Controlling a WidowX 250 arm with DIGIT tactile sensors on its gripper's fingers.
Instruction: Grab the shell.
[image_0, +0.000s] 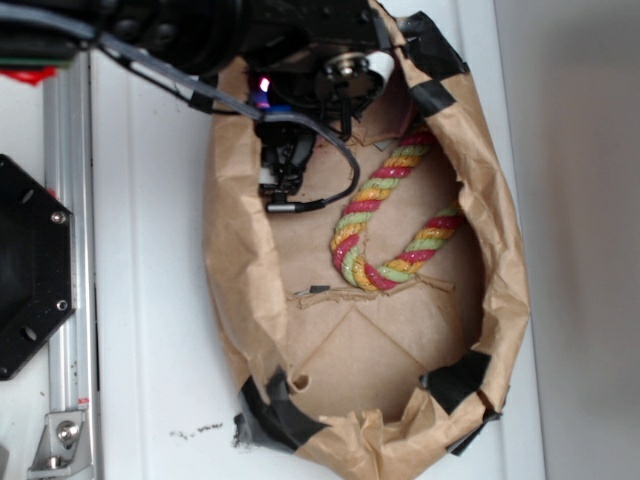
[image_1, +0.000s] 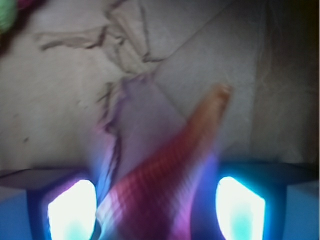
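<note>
In the wrist view the shell (image_1: 170, 175) lies blurred between my two glowing fingers. It is orange-brown and reddish, and its tapered tail points up and to the right. My gripper (image_1: 156, 210) is open, with the jaws wide apart on either side of the shell. The left pad (image_1: 72, 210) is close to the shell's wide end and the right pad (image_1: 240, 205) stands just off its side. In the exterior view my gripper (image_0: 278, 178) hangs low in the upper left of the brown paper bag (image_0: 235, 260) and hides the shell.
A red, yellow and green twisted rope (image_0: 385, 225) lies curved in the bag to the right of the gripper. The bag's crumpled walls rise all round, taped with black at the corners. A black cable (image_0: 340, 165) loops beside the gripper. A metal rail and a black plate are at the left.
</note>
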